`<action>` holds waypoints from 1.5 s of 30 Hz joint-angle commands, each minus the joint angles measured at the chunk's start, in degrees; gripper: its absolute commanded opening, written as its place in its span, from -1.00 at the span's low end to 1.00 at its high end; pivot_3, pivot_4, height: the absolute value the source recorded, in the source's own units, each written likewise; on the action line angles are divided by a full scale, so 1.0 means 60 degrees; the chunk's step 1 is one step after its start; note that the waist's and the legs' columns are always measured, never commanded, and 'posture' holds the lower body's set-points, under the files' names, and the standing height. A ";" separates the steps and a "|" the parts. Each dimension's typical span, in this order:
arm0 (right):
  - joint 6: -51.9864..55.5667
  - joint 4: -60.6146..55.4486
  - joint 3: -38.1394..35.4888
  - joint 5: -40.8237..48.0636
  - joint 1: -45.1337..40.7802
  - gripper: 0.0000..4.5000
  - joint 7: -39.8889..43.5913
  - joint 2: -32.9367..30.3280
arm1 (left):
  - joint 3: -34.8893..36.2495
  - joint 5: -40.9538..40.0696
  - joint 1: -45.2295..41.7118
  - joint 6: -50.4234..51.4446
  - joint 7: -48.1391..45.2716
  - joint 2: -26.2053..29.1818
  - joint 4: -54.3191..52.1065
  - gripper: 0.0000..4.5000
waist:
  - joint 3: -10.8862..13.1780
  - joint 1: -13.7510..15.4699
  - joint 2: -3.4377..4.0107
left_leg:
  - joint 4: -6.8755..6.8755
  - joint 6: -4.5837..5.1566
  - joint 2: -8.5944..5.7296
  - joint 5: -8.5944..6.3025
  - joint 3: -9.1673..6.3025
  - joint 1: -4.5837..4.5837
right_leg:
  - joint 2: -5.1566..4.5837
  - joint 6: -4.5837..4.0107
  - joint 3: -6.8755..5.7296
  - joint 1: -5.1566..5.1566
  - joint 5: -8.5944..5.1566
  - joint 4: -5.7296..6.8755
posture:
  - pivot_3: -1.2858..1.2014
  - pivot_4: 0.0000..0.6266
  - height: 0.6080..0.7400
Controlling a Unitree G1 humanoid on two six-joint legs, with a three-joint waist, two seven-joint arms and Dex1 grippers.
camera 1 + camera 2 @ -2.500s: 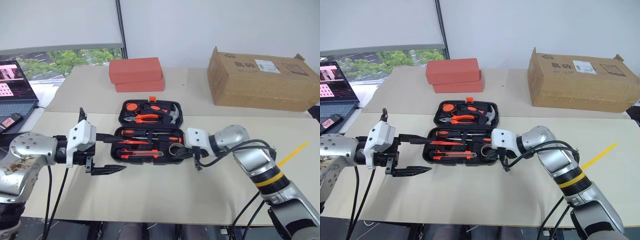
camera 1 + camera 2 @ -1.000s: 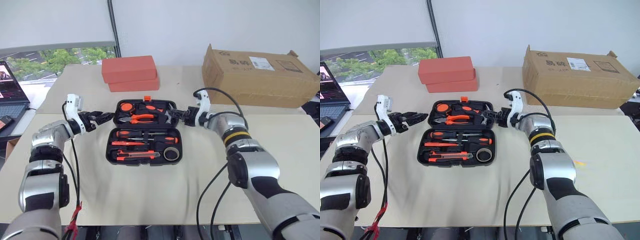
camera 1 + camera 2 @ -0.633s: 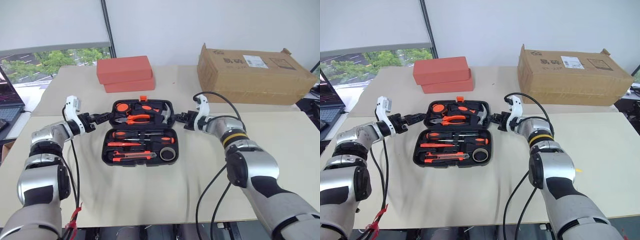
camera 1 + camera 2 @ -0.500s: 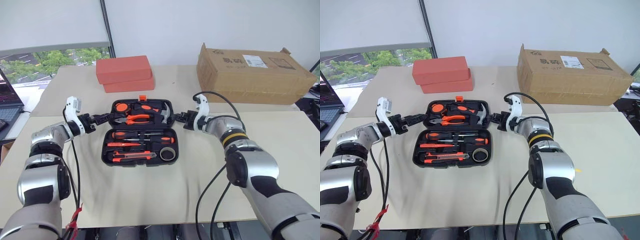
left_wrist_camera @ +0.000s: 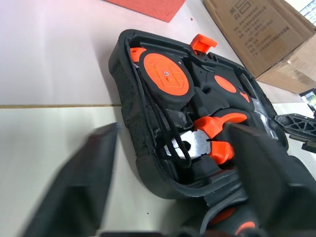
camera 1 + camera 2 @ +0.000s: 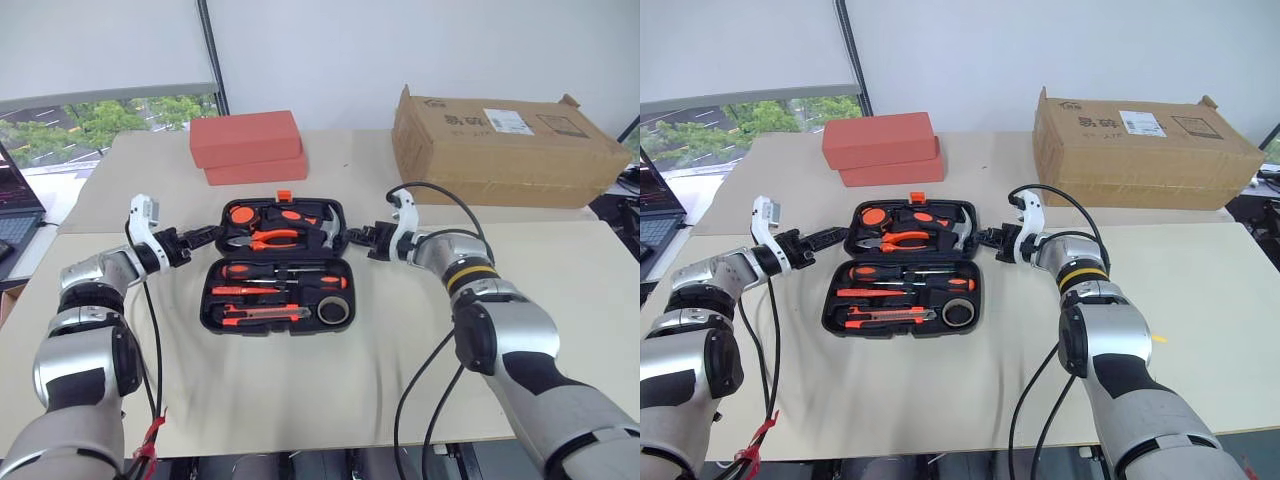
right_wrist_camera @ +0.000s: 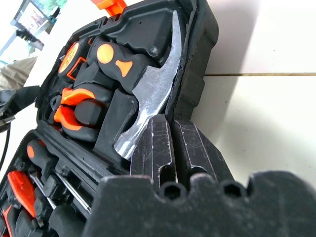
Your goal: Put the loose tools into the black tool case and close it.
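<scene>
The black tool case is lying open on the beige table, its near half holding a utility knife, a ring roll and screwdrivers in their recesses. Its far half, the lid, is lying flat with pliers, a hammer and an orange latch at its far edge. The left gripper is reaching to the lid's left edge, fingers standing apart on either side of the rim. The right gripper is sitting at the lid's right edge, fingers pressed together beside the hammer head. Farther off, two red-orange blocks are stacked left and a cardboard box is standing right.
</scene>
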 commanded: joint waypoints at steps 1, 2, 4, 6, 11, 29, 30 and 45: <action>-0.0170 -0.0671 -0.0067 0.0167 -0.0245 -1.00 0.0622 -0.0008 | 0.0071 0.0078 -0.0229 -0.0048 -0.0149 0.0018 -0.0048 -0.11 | 0.0000 -0.0001 0.0000 | 0.0000 0.0000 0.0000 0.0000 0.0000 0.0000 | 0.0000 0.0000 0.0000 0.0000 0.0000 0.0000 | 0.03 -0.52 0.57; -0.0178 -0.0674 -0.0062 0.0157 -0.0238 -1.00 0.0642 -0.0013 | 0.0071 0.0095 -0.0248 -0.0070 -0.0135 0.0016 -0.0027 -0.30 | 0.0000 0.0002 0.0000 | 0.0000 0.0000 0.0000 0.0000 0.0000 0.0000 | 0.0000 0.0000 0.0000 0.0000 0.0000 0.0000 | 0.03 -0.52 0.57; -0.0203 -0.0687 -0.0030 0.0127 -0.0219 -1.00 0.0713 -0.0025 | 0.0088 0.0129 -0.0272 -0.0103 -0.0090 0.0024 0.0018 -0.30 | 0.0000 0.0003 0.0000 | 0.0001 0.0000 0.0000 0.0000 0.0000 0.0000 | 0.0000 0.0000 0.0000 0.0000 0.0000 0.0000 | 0.03 -0.52 0.57; -0.0203 -0.0711 -0.0008 0.0108 -0.0203 -1.00 0.0805 -0.0028 | 0.0102 0.0174 -0.0275 -0.0119 -0.0068 0.0038 0.0047 -0.30 | 0.0000 0.0004 0.0000 | 0.0001 0.0000 -0.0001 0.0000 0.0000 -0.0001 | 0.0000 0.0000 0.0000 0.0000 0.0000 0.0000 | 0.03 -0.52 0.57; -0.0111 -0.0885 0.0095 0.0105 -0.0150 -1.00 0.1289 -0.0010 | 0.0065 0.0313 -0.0221 -0.0144 -0.0067 0.0053 0.0079 -0.30 | 0.0000 0.0002 0.0000 | 0.0001 0.0000 -0.0001 0.0000 0.0000 -0.0001 | 0.0000 0.0000 0.0000 0.0000 0.0000 0.0001 | 0.03 -0.52 0.57; -0.0094 -0.1213 0.0283 0.0142 0.0034 -1.00 0.1775 -0.0036 | 0.0208 0.0534 -0.0160 -0.0531 0.0144 -0.0034 0.0253 -0.30 | 0.0000 0.0010 0.0000 | 0.0003 -0.0001 -0.0003 0.0001 0.0000 -0.0012 | -0.0001 -0.0001 -0.0002 -0.0012 0.0000 0.0004 | 0.03 -0.52 0.57; -0.0107 -0.1209 0.0278 0.0139 0.0037 -1.00 0.1755 -0.0035 | 0.0216 0.0542 -0.0172 -0.0556 0.0135 -0.0040 0.0259 -0.30 | 0.0000 0.0009 0.0000 | 0.0003 -0.0001 -0.0003 0.0001 -0.0001 -0.0012 | -0.0001 -0.0001 -0.0002 -0.0012 0.0000 0.0004 | 0.03 -0.52 0.57; -0.0849 -0.1071 -0.0105 0.0185 -0.0052 -1.00 0.0984 -0.0316 | 0.0218 0.0391 0.0155 -0.0376 -0.1001 0.0003 -0.0449 -0.97 | 0.0000 0.0025 0.0000 | 0.0013 -0.0004 -0.0005 0.0003 -0.0003 -0.0014 | -0.0003 0.0000 -0.0002 -0.0013 0.0000 0.0019 | 0.03 -0.52 0.57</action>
